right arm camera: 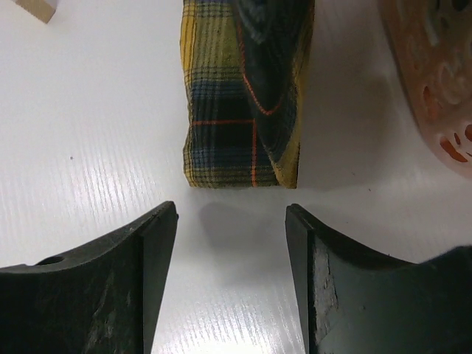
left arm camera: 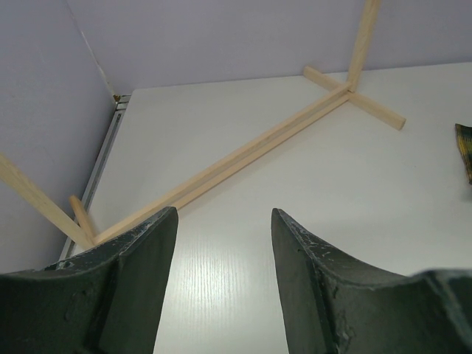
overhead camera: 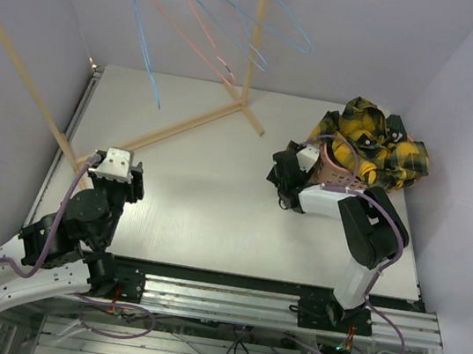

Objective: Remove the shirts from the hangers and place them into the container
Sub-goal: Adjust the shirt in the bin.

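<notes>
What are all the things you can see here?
shirt: one, yellow-and-black plaid, heaped on the basket at far right, one end lying on the table
basket: one, salmon pink, under the shirt
blue hangers: several, light blue, bare, on the rack
pink hanger: one, pink, bare, among the blue ones
rack: one, light wood, far left
table: one, white
left gripper: black, open, empty, near left
right gripper: black, open, empty, facing the shirt's end
</notes>
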{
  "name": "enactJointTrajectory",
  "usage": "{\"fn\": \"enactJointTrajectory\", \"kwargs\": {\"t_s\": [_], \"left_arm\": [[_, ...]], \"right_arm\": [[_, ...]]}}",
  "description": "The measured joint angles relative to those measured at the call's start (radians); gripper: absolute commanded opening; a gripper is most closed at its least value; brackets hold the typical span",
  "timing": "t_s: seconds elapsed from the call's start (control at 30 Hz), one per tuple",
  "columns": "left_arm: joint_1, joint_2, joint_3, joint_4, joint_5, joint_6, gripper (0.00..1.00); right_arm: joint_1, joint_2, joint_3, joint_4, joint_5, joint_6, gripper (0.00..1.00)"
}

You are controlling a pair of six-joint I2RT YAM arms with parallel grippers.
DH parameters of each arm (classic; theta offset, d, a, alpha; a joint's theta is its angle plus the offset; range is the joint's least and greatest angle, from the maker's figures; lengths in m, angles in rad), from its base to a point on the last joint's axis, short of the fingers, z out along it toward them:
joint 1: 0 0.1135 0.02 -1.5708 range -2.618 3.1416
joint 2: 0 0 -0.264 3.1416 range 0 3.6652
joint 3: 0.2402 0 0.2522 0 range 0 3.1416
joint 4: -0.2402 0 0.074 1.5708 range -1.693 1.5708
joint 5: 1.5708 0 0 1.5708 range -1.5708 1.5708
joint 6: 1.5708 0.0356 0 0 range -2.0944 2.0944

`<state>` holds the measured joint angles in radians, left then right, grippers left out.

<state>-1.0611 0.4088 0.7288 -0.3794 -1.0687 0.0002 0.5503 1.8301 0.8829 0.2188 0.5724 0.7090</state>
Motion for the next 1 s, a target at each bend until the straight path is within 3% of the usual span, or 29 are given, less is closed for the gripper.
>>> {"fn": "enactJointTrajectory", "kwargs": {"t_s": [0.27, 0.4, 0.47, 0.57, 0.6, 0.93, 0.97, 1.0], "left_arm": [[0.0, 0.003, -0.004, 0.001, 0.0, 0.001, 0.65], [0.0, 0.004, -0.005, 0.001, 0.0, 0.004, 0.65], [0.0, 0.004, -0.005, 0.001, 0.0, 0.007, 0.65], [0.0, 0.004, -0.005, 0.002, 0.0, 0.01, 0.65], [0.0, 0.004, -0.005, 0.003, 0.0, 0.011, 0.65], [0.0, 0.003, -0.01, 0.015, 0.0, 0.018, 0.65], [0.0, 0.003, -0.01, 0.015, 0.0, 0.018, 0.65], [0.0, 0.003, -0.01, 0.016, 0.0, 0.018, 0.65]], "right_arm": [[-0.022, 0.047, 0.033, 0.021, 0.024, 0.025, 0.62], [-0.039, 0.106, 0.105, 0.029, 0.029, 0.039, 0.56], [-0.042, 0.124, 0.124, 0.035, 0.035, 0.04, 0.45], [-0.047, 0.154, 0.159, 0.039, 0.039, 0.037, 0.06], [-0.048, 0.159, 0.164, 0.039, 0.036, 0.033, 0.0], [-0.048, 0.141, 0.166, 0.045, 0.026, -0.019, 0.0], [-0.048, 0.126, 0.167, 0.045, 0.026, -0.027, 0.02], [-0.048, 0.107, 0.172, 0.041, 0.026, -0.038, 0.2]]}}
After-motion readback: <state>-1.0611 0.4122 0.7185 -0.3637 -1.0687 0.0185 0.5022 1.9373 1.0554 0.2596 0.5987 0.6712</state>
